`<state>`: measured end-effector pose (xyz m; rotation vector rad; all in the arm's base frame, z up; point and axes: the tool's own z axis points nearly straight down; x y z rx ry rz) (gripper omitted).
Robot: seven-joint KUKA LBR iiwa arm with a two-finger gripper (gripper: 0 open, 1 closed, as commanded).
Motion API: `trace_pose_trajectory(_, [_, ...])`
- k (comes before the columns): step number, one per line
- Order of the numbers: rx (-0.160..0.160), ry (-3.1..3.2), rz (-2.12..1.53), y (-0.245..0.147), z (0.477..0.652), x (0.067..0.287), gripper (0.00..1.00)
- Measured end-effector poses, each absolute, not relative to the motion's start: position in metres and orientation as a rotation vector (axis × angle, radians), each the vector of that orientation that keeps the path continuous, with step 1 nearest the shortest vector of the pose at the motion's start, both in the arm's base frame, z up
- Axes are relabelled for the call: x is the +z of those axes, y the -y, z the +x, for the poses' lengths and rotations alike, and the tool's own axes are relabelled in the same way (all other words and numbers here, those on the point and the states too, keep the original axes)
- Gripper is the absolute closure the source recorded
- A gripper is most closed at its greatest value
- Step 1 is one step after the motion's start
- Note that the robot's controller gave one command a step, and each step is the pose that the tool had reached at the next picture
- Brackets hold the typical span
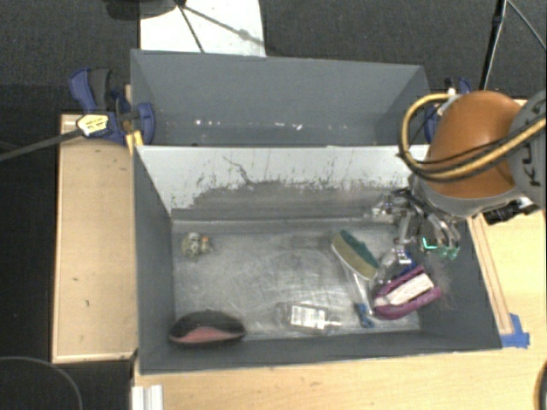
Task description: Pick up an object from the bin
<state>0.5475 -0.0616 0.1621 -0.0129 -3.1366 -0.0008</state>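
Observation:
My gripper hangs low at the right end of the bin, under the orange cover. Just below it lies a purple and white packet-like thing, against the right wall. To the gripper's left a beige and green brush-like thing lies slanted on the floor. A thin blue piece sticks out beside the purple thing, towards the front.
A small clear bottle lies near the front wall in the middle. A dark oval thing with a pink underside sits in the front left corner. A small crumpled greenish bit lies at the left back.

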Motion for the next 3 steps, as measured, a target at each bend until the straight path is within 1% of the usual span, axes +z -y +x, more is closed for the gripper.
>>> trace_pose_trajectory(1, [0.001, 3.119, -0.291, 0.076, 0.583, 0.098, 0.0])
trace_pose_trajectory(2, [-0.001, 3.115, -0.285, 0.076, 0.583, 0.095, 1.0])
trace_pose_trajectory(3, [-0.001, 3.143, -0.142, 0.051, 0.577, 0.122, 1.0])
